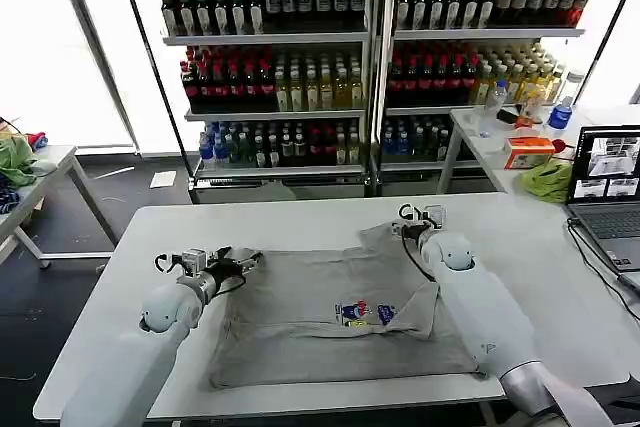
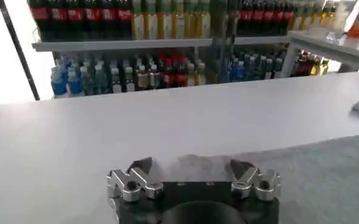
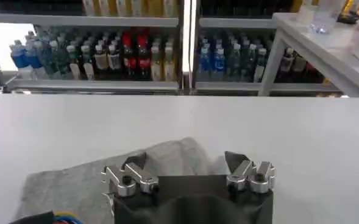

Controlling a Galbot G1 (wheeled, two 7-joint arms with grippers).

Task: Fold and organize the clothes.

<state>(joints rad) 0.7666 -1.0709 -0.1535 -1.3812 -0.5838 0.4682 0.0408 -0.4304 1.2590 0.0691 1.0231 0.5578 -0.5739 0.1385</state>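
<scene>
One of the clothes, a light grey short-sleeved shirt (image 1: pixel 300 317), lies spread on the white table (image 1: pixel 300 222). Its right side is folded inward, and the small multicoloured chest print (image 1: pixel 356 312) faces up. My left gripper (image 1: pixel 243 263) hovers low at the shirt's left far edge, open, with grey fabric (image 2: pixel 325 176) just ahead of it. In the left wrist view the left gripper (image 2: pixel 191 165) holds nothing. My right gripper (image 1: pixel 406 231) stands open over the shirt's far right corner. In the right wrist view the right gripper (image 3: pixel 185 162) is above a raised fold of fabric (image 3: pixel 106 176), well away from the print (image 3: pixel 63 217).
Tall shelves of bottles (image 1: pixel 370 57) stand behind the table. A side table at the right carries a laptop (image 1: pixel 606 182), a green cloth heap (image 1: pixel 548 179), an orange box (image 1: pixel 528 152) and bottles. Another green heap (image 1: pixel 14 159) lies on a table at the far left.
</scene>
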